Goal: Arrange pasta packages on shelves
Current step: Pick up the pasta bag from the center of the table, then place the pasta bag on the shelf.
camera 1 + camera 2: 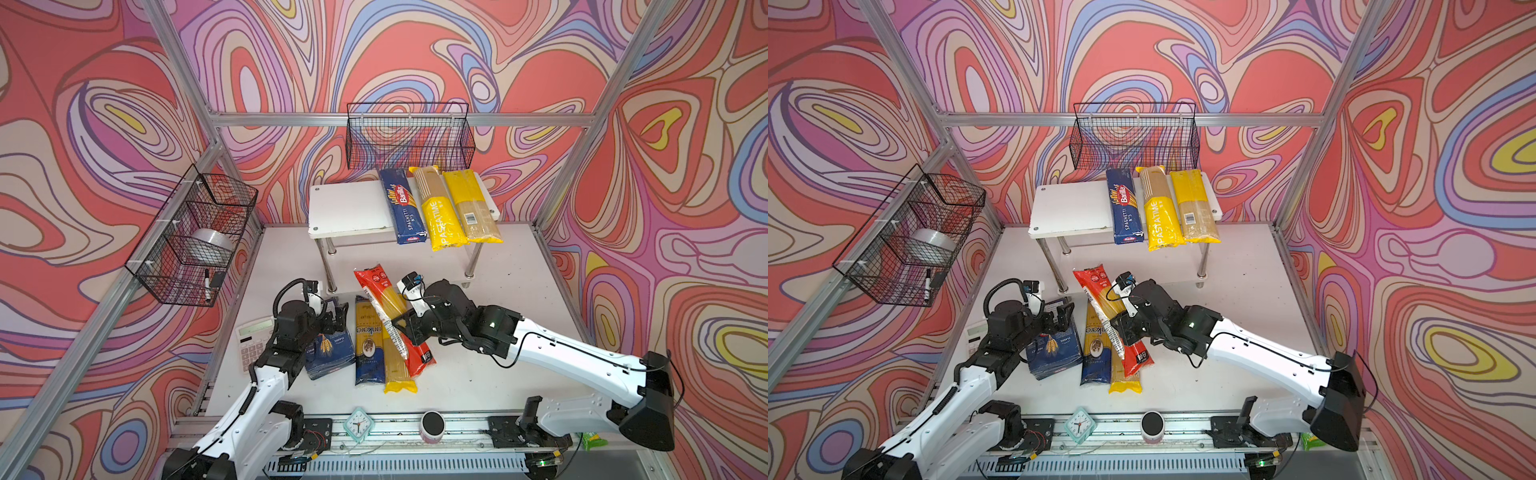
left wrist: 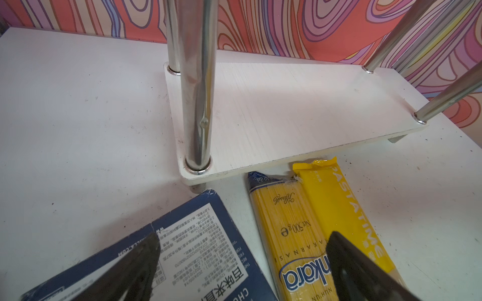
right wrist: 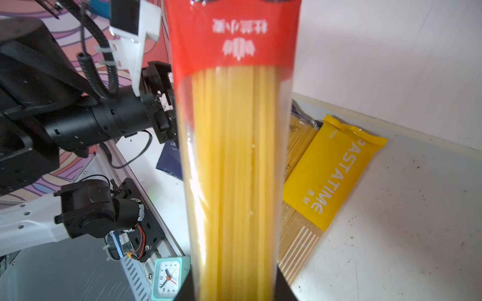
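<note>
My right gripper is shut on the red bag of spaghetti, holding it tilted above the table. Under it lie a yellow PASTATIME bag, a dark-blue bag and a wide blue box. My left gripper is open, with one finger over the wide box and the other over the dark-blue bag. The shelves' top board carries a Barilla box, a PASTATIME bag and a barcode bag. The lower board is bare.
Black wire baskets hang on the back wall and the left wall; the left one holds a tape roll. A calculator lies by the left arm. A clock, a pink cup and a green packet sit on the front rail.
</note>
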Robot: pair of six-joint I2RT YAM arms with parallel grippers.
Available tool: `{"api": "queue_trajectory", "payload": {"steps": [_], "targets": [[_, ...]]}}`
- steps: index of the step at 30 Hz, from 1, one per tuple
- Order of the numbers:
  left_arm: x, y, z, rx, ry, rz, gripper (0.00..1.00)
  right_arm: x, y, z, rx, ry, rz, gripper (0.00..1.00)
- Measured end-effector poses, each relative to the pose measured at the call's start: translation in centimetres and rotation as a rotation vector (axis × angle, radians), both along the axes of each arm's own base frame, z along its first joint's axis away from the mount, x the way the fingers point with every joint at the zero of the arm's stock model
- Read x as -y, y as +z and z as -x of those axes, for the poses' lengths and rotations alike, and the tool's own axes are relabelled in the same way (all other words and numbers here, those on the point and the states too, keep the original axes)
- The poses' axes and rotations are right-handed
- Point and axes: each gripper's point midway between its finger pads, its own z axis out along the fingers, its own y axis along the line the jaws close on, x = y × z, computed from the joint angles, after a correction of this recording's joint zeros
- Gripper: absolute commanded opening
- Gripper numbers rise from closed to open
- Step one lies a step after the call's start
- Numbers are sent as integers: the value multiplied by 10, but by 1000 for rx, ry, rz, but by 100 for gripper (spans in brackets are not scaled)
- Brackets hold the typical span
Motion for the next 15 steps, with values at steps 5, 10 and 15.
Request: {"api": "queue_trajectory", "payload": {"steps": [5, 10, 15], "targets": [[0, 0, 0, 0, 0, 0, 100, -6, 24, -3, 50, 18, -36, 25], [0, 0, 0, 0, 0, 0, 100, -7, 40, -5, 91, 33, -40, 25], [0, 0, 0, 0, 0, 0, 100, -14, 61, -10, 135, 47, -48, 25]]}}
